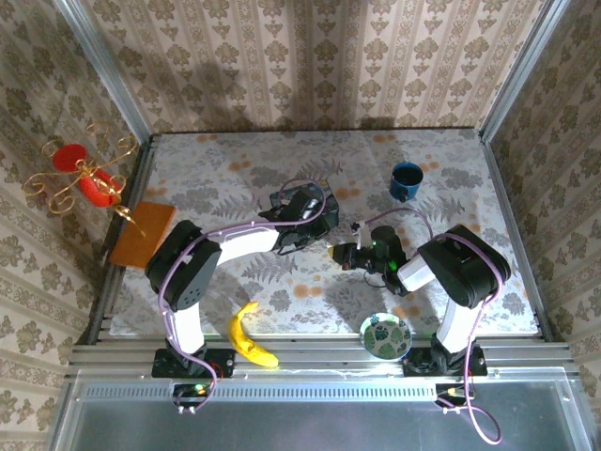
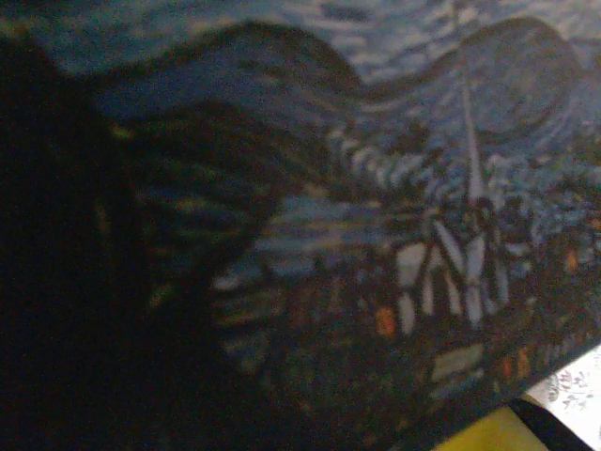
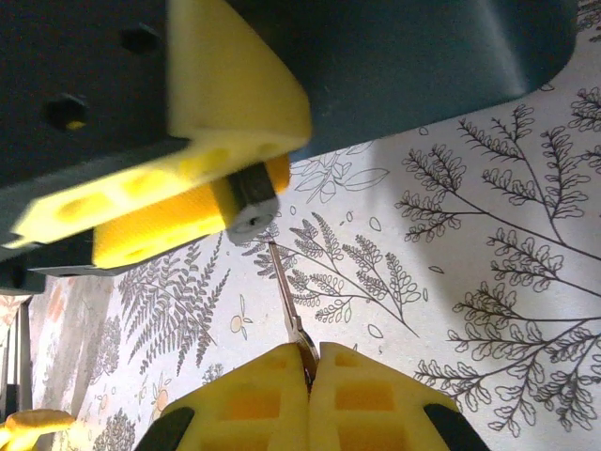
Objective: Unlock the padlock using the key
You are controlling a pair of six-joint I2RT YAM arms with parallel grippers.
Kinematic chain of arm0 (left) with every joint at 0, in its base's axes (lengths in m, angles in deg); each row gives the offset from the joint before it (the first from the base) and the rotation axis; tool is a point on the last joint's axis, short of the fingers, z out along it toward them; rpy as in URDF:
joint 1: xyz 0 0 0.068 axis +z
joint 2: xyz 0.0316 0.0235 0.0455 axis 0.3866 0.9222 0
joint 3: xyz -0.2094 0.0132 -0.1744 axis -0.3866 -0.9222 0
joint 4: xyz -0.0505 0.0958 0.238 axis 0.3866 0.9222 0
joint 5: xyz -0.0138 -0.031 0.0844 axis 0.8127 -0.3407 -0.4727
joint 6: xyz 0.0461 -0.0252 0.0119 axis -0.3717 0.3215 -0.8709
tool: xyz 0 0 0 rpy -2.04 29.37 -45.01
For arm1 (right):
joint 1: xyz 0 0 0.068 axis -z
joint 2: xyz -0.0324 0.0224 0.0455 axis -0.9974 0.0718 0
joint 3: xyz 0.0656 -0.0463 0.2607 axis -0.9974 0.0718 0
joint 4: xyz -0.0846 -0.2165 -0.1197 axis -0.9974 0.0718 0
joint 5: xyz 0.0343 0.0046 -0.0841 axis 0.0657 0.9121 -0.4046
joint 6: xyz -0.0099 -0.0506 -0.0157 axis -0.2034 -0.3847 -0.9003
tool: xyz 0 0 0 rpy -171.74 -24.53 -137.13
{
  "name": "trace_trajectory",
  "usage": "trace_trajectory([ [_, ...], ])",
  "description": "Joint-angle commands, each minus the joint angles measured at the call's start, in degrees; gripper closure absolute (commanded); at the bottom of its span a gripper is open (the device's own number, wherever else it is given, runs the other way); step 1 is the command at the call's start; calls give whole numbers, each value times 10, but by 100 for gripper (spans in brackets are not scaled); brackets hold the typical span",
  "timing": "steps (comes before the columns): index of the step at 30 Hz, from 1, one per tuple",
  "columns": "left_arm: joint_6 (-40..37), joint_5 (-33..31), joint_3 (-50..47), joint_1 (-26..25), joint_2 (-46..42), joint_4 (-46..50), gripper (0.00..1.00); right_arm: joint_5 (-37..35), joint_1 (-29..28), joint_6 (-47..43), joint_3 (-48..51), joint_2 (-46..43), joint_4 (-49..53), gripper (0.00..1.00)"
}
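Your surface point(image 1: 235, 160) wears a pale cloth printed with ferns and orange blossoms, and patterned wallpaper walls it in. Both arms lean in and meet near its middle.

Under the left wrist camera you have the tin point(image 2: 376, 188), close and blurred. It shows a flat painted face in deep blues, with a swirling brushstroke sky, a thin white spire and small orange windows.

Well apart from the work sit three things:
- a round blue cup point(image 1: 407, 180) at the far right
- a curved yellow banana point(image 1: 252, 340) at the near edge
- a round leaf-patterned plate point(image 1: 386, 335) near the right arm's base

Your left claw point(image 1: 310, 225) sits just left of the right claw point(image 1: 346, 255), their tips close together. From the right wrist, the left claw's fingers point(image 3: 235, 103) are blocky yellow plastic with small round holes, and one pad is ribbed. They are clamped on the padlock point(image 3: 252, 202), a stubby dark cylinder with a round silvery end face, held above the cloth at mid-surface. Its shackle is hidden.

Your right claw's two yellow fingers are pressed together, pinching the key point(image 3: 284, 282), a thin bright metal blade. The blade slants up from those fingertips towards the padlock's end face. Its tip stops just short of that face, beside its lower edge.
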Motion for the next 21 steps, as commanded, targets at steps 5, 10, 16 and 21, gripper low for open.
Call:
trace_trajectory([
  [5,12,19,-16,0,-30,-31,100,0,0,16,12,8,-21,100],
  [10,19,30,-26,0,-31,-38,100,11,0,20,27,12,-46,100],
  [16,23,33,-32,0,-34,-43,100,24,6,25,40,17,-81,100],
  [21,30,36,-35,0,-35,-48,100,32,7,20,35,16,-80,100],
])
